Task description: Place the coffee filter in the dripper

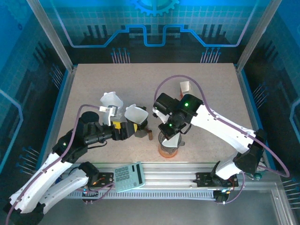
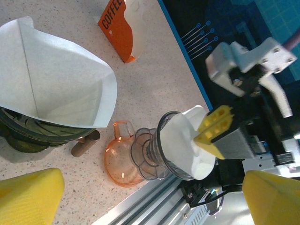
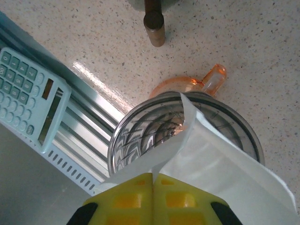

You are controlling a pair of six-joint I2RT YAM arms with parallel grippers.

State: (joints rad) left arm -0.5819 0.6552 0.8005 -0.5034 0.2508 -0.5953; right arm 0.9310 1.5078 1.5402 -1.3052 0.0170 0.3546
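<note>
Coffee filter (image 3: 211,154): white paper cone, pinched at its upper edge by the right end effector (image 3: 153,176), jaws pressed flat on the paper. It hangs straight below the fingers, long axis slanting down, lower corner inside the mouth of the clear dripper (image 3: 140,136). The dripper stands on an orange server (image 3: 213,77) near the bench's (image 3: 262,47) near edge. Left end effector (image 1: 133,126): spread wide, empty, further left; the right arm is nearer.
</note>
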